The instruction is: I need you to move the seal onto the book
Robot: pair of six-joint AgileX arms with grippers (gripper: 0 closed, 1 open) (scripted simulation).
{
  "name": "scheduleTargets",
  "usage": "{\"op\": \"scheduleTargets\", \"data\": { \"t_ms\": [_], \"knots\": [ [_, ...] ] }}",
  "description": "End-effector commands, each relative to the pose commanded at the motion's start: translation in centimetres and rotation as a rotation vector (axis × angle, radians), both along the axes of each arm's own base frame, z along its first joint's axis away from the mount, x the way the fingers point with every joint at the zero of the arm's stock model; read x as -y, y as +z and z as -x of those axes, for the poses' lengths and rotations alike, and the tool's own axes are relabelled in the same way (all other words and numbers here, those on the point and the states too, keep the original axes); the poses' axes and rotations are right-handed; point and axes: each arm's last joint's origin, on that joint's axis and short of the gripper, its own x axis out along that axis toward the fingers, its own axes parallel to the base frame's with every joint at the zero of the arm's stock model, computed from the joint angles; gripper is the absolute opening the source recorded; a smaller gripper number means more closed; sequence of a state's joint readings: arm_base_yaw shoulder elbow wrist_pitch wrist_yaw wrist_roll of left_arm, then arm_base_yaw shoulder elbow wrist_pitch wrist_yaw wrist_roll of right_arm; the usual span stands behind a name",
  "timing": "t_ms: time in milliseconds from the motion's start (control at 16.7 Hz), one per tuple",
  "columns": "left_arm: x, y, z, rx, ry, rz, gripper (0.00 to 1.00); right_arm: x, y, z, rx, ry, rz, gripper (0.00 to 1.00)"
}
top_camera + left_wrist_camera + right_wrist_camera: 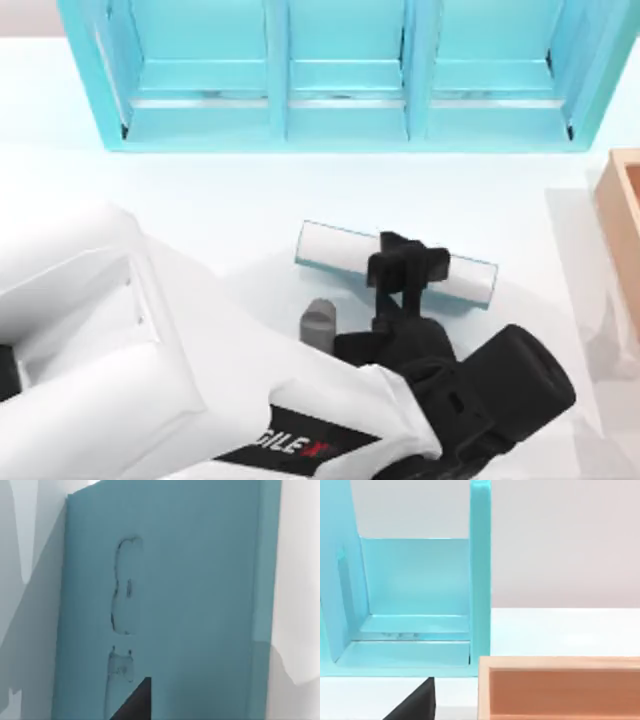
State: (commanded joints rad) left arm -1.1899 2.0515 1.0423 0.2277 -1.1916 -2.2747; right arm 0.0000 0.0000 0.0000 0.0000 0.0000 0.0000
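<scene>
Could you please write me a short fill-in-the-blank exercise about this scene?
1. The ___ arm's gripper is over the book.
2. A small ___ cylinder stands beside the book.
3. The wooden box sits at the table's ___ side.
Missing words: left, grey, right.

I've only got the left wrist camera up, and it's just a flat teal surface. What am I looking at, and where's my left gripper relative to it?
Observer: That is the book. From above, the left gripper is over its middle.
Operator: Anything close to it?
Observer: A small grey object is on the table near the book, on its near side and left of the gripper.
Operator: And farther out?
Observer: A light-blue shelf runs along the far side, and a wooden box is at the table's right edge.
</scene>
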Motion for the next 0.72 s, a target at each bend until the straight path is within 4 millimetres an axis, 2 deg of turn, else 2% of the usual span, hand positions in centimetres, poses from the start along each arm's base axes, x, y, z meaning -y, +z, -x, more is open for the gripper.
{"op": "scheduleTargets", "data": {
  "t_ms": [720],
  "knots": [
    [0.24,-0.28,0.54,-0.005,-0.003,-0.001,1.00,0.00,0.00,0.00,0.000,0.000,0.000,1.00]
  ]
}}
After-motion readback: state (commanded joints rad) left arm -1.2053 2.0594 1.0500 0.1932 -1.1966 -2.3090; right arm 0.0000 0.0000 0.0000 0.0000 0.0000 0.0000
